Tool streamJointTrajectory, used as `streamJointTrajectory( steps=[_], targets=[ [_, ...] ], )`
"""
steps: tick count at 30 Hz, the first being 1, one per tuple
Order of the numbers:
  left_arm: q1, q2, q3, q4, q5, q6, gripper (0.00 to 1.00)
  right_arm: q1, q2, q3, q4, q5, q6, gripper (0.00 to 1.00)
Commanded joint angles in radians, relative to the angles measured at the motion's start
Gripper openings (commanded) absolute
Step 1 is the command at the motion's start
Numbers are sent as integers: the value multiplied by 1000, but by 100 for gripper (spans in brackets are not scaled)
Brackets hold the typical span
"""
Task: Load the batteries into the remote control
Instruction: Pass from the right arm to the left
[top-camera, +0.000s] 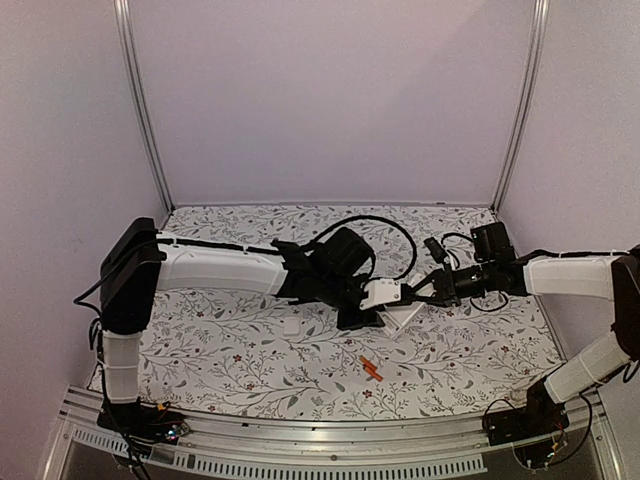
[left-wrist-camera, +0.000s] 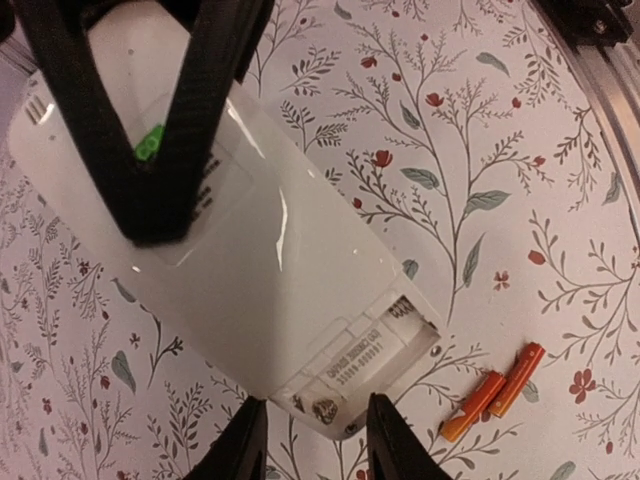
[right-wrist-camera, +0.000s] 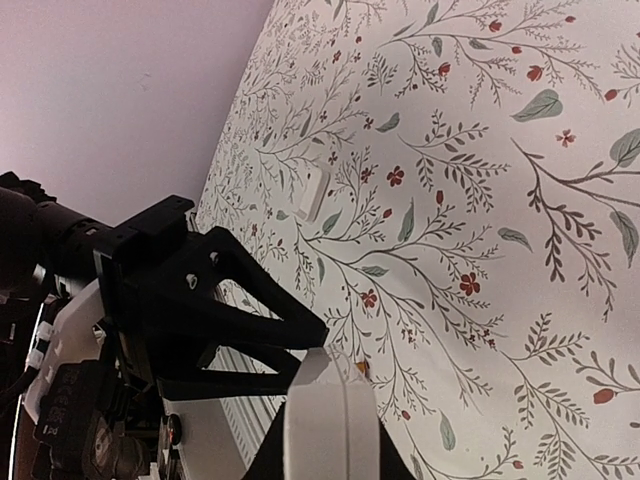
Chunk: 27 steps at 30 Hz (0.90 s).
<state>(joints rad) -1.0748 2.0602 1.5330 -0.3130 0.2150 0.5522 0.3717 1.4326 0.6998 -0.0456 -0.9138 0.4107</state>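
The white remote control is held tilted above the table, back side up, with its battery recess open and empty. My right gripper is shut on its far end; the right gripper's black fingers cross it. In the right wrist view the remote stands edge-on between the jaws of my right gripper. My left gripper is open, its fingertips either side of the remote's recess end. The two orange batteries lie side by side on the table, also in the top view.
A small white cover plate lies on the floral tablecloth left of the grippers, also in the right wrist view. The left gripper's black fingers fill the left of that view. A metal rail runs along the near edge.
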Motion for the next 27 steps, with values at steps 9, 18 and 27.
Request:
streamJointTrajectory(
  steps=[9,18,27],
  targets=[
    [47,-77,-66,121,138,-191,55,8,-27,20,112,-43,0,0],
    [148,-172,-129,198,476,-496,62,62,-140,17,136,-82,-109,0],
    [175,-163,-96,186,598,-586,56,93,-191,67,129,-103,-141,0]
  ],
)
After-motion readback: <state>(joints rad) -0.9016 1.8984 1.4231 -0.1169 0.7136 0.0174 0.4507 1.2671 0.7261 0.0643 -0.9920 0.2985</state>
